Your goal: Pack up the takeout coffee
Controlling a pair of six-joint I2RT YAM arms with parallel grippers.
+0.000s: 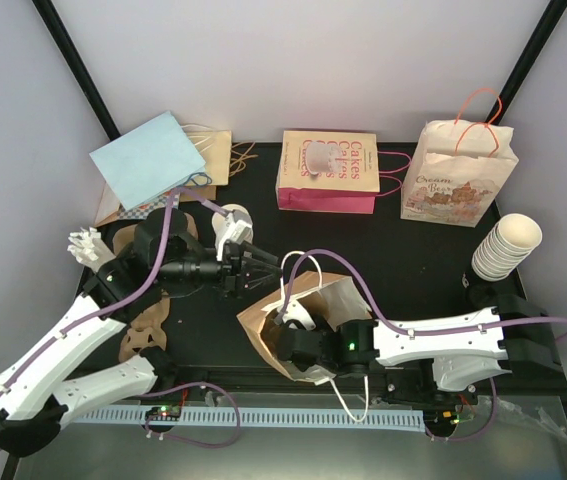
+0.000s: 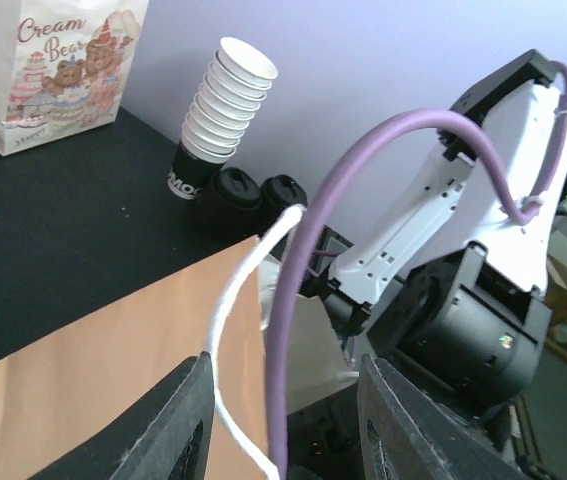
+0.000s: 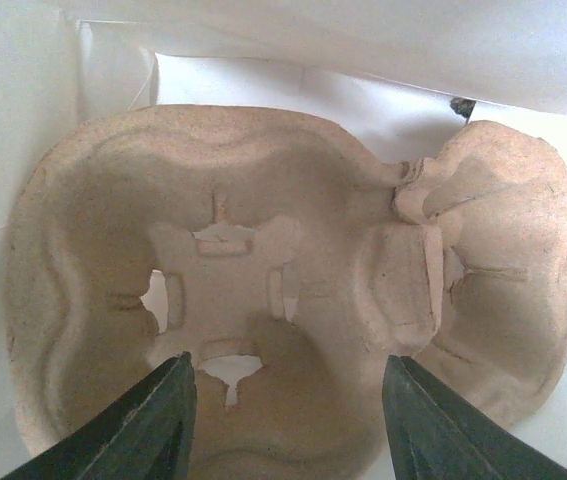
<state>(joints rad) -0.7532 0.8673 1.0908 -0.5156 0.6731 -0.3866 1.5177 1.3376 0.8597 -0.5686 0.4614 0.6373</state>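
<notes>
A brown paper bag point(image 1: 335, 298) lies open near the middle of the black table point(image 1: 423, 260). The right arm point(image 1: 443, 345) reaches into it from the right, and its jaws are hidden inside. The left arm point(image 1: 73, 350) stretches across to the bag's far left edge with its jaws parted. A small white cup point(image 1: 231, 228) stands just beyond that wrist. At the far side stand a blue bag point(image 1: 146, 160), a pink cake bag point(image 1: 328, 170) and a cream bag point(image 1: 458, 175). Stacked cups point(image 1: 508, 245) lean at the right.

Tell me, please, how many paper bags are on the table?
5: blue bag back left, kraft bag partly under it, Cakes bag back centre, Cream Bear bag back right, brown bag mid-table. More may hide under the blue one.
</notes>
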